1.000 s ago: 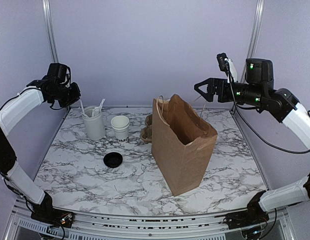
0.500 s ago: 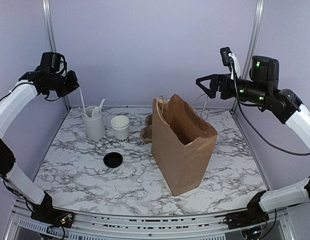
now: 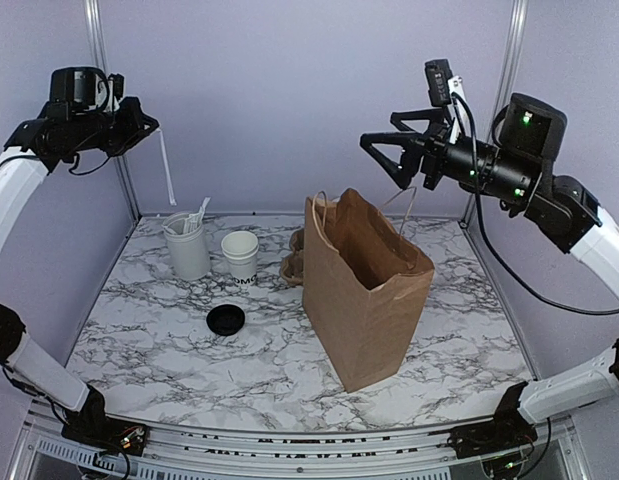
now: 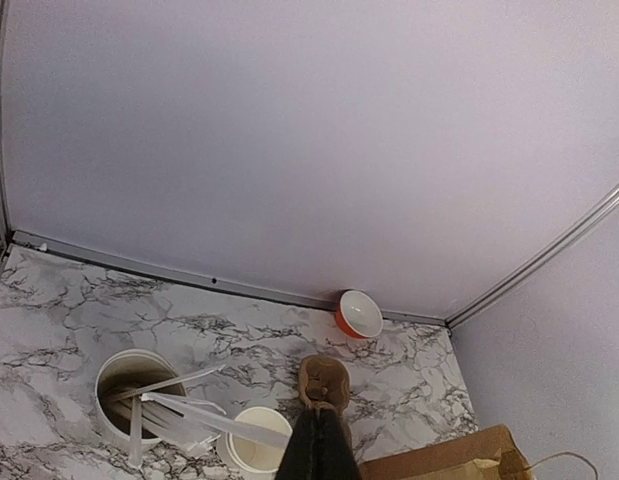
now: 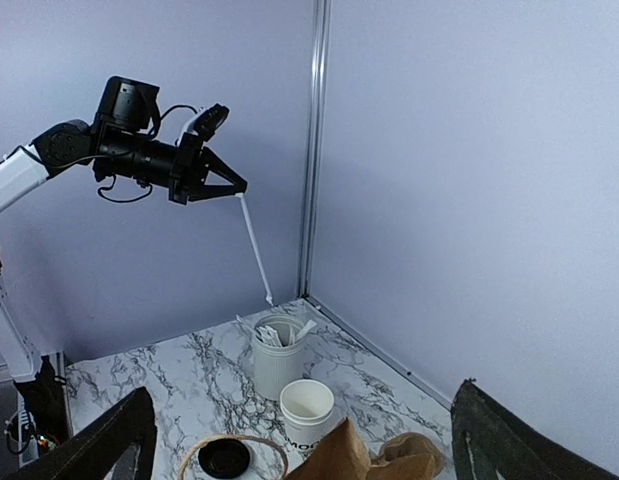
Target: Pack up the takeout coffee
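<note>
Counter (image 3: 189, 365): nothing on it had shifted in the last second; all the motion I saw was overhead.
Paper bag (image 3: 364, 290): it stood open-mouthed at centre right, and I saw no cup in it.
Right gripper (image 3: 381, 160): jaws spread wide and empty; it had swung left, over the bag's far side.
Left gripper (image 5: 234, 187): clamped tight on a thin white stick, and it had risen high above the tumbler (image 3: 187, 255).
Takeout coffee cup (image 3: 240, 257): on the counter just right of the tumbler, uncovered.
Lid (image 3: 226, 320): lay flat nearer me, apart from the cup.
White stick (image 3: 166, 168): hung clear of the tumbler.
Meaning: I judged only an extra had been picked; capping and bagging remained.
</note>
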Controlling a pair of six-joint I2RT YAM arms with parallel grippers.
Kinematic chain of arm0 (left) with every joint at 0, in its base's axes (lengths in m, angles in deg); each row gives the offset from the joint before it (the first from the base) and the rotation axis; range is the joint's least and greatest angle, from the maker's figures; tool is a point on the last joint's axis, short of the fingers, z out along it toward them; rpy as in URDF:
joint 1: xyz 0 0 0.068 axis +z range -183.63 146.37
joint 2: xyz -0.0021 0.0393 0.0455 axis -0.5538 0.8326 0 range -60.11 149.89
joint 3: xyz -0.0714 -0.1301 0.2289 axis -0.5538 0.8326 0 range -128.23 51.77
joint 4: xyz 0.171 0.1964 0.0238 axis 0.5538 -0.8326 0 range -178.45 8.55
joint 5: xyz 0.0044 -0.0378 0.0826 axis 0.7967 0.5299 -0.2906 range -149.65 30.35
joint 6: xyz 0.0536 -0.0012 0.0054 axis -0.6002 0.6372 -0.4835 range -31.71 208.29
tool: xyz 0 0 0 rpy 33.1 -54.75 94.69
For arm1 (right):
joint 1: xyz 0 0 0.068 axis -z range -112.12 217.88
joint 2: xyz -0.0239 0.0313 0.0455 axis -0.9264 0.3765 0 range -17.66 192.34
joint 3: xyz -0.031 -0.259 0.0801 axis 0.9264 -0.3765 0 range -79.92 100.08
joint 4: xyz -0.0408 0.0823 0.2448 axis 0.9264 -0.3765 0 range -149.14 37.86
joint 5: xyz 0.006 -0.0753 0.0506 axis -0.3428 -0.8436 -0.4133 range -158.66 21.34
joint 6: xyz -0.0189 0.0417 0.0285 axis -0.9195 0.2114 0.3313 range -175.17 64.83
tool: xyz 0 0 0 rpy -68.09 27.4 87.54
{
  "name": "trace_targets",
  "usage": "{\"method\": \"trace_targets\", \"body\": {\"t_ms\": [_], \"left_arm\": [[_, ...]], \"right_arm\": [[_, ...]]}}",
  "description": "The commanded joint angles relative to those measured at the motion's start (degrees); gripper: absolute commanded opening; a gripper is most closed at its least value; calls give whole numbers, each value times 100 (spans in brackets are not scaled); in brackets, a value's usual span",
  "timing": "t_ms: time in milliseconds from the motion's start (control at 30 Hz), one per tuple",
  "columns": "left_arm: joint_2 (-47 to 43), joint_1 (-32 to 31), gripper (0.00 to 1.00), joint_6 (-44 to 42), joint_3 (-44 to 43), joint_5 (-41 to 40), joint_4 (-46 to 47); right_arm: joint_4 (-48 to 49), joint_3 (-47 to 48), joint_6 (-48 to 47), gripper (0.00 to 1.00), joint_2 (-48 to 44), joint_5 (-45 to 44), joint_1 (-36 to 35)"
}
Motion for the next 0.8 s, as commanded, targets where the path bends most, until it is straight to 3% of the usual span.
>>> {"method": "trace_targets", "body": {"t_ms": [0,400,767], "left_arm": [[-224,-238,0,2,-370,267,-186],[-359,-1529,0,-19,-583,145,-204],[-503,-2463,0,76,-354,83,23]], "right_arm": [[430,352,-446,99,326,-368,-487],[1518,417,-1024,99,1311,-629,-1290],[1465,1627,-482,91,2743,-170,-1291]]}}
